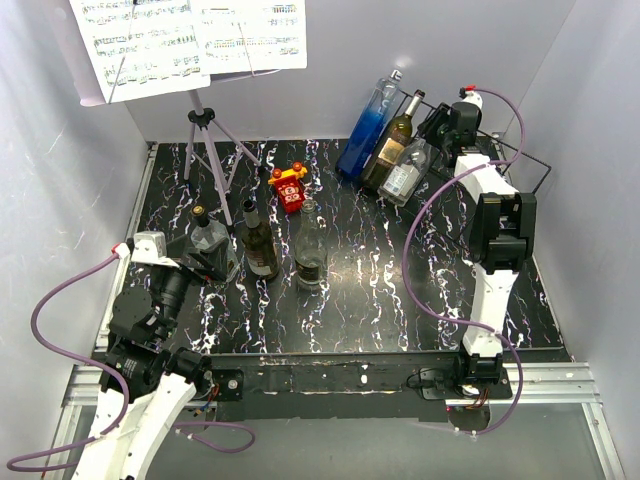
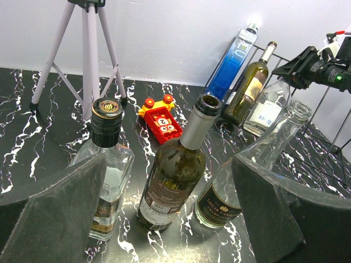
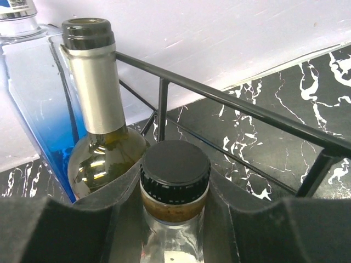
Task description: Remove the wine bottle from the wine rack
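The left gripper (image 2: 169,164) gapes empty over standing bottles (image 2: 171,181) while the right gripper (image 3: 174,213) pinches the neck of the clear black-capped bottle (image 3: 175,167) (rightmost of three leaning in the wine rack (image 3: 162,109)), which best slides out along its slant, clear of the top rail (image 3: 263,114).

**Six bottles, one rack, one toy, one stand**

I count six bottles. Three stand just ahead of the left gripper (image 1: 208,262): a flat capped bottle (image 1: 208,238), a dark open bottle (image 1: 259,243) and an open clear bottle (image 1: 310,252). Three sit at the right gripper (image 3: 174,213): a black-capped clear bottle (image 3: 174,178) between its fingers, with a wine bottle (image 3: 101,109) and a blue bottle (image 3: 33,98) beside it. There is one wine rack (image 1: 522,165), one red toy (image 1: 289,187) and one music stand (image 1: 205,140) carrying two sheets (image 1: 150,40).
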{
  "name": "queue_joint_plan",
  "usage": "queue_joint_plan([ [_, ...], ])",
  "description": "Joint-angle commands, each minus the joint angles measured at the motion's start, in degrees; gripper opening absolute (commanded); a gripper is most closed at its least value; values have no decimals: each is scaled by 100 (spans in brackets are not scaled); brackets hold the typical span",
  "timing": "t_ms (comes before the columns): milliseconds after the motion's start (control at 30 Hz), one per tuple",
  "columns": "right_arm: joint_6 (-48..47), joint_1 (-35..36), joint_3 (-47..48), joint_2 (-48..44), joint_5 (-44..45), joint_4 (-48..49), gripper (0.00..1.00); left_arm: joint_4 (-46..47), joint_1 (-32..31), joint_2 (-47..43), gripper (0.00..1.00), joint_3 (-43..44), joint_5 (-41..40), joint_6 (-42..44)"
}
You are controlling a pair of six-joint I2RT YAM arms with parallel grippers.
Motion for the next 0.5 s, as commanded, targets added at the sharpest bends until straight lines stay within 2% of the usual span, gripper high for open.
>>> queue_joint_plan([
  [0, -262, -28, -164, -523, -253, 679, 1, 50, -20, -19, 98, 36, 3, 46],
  [300, -552, -11, -295, -1120, -157, 776, 1, 50, -20, -28, 98, 28, -5, 46],
  [467, -894, 24, -839, -1568, -315, 1240, 1, 59, -20, 42, 98, 28, 30, 46],
])
